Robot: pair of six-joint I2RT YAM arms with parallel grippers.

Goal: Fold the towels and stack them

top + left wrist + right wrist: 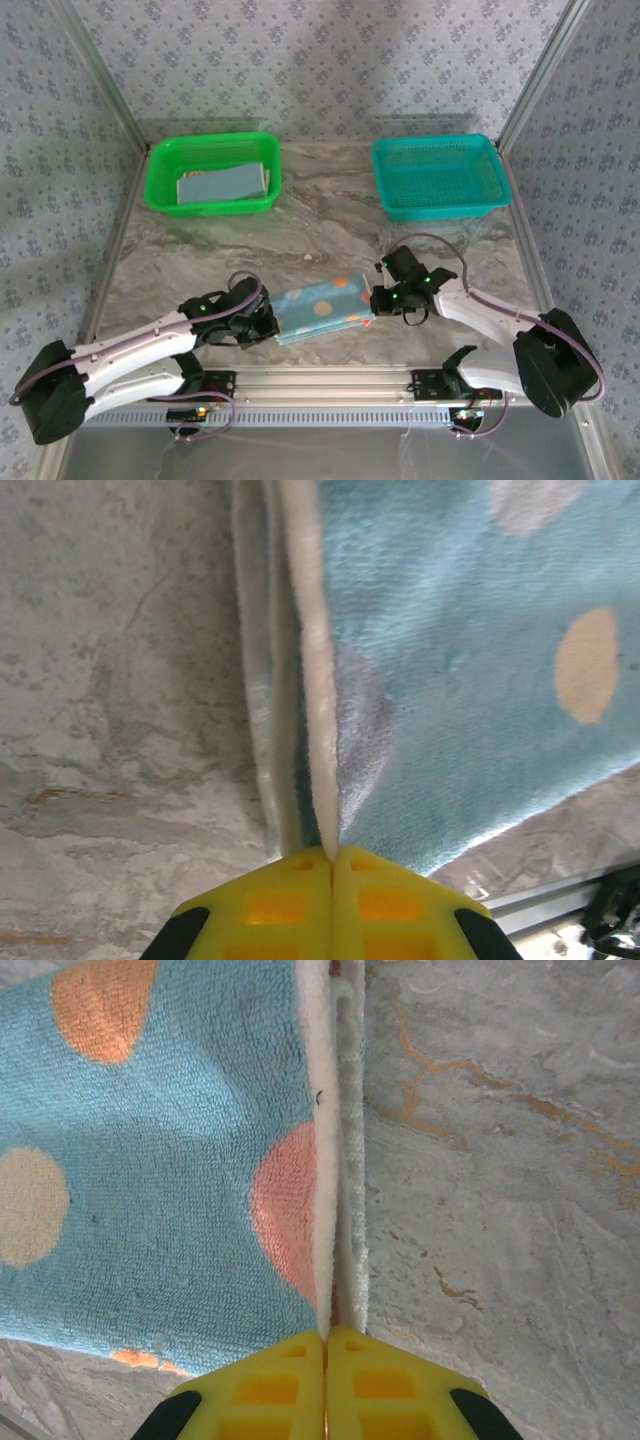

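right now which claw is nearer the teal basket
Right. The right claw grips the right edge of the spotted towel, nearly straight in front of the teal basket; the left claw grips its left edge, farther off.

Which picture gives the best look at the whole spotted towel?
The top external view: the whole spotted towel lies folded between the left tool and right tool. Each wrist view shows a close-up of one pinched edge and some spots.

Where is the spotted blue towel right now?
Top view: the spotted towel lies centre-front on the table, pinched between the left gripper and the right gripper.
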